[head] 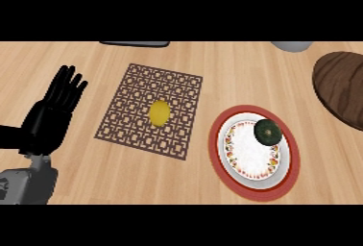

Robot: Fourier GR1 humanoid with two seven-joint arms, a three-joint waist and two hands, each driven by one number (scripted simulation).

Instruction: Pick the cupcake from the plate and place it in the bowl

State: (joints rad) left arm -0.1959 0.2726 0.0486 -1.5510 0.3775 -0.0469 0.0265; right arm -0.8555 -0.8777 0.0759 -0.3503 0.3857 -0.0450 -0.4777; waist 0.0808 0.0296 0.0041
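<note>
A red round plate (221, 144) lies at the right of the counter, with a white dish with a flowered rim (248, 153) on it. A dark green round thing (268, 131), which seems to be the cupcake, sits at the dish's upper right edge. I cannot tell whether the white dish is the bowl. My left hand (51, 115) stands open at the far left, fingers up, well apart from the plate and holding nothing. My right hand does not show.
A brown patterned mat (135, 96) lies mid-counter with a yellow oval thing (160, 113) on it. A dark round wooden board (340, 91) reaches in from the right edge. A grey object (292, 45) and a dark flat thing (135, 43) sit at the far edge.
</note>
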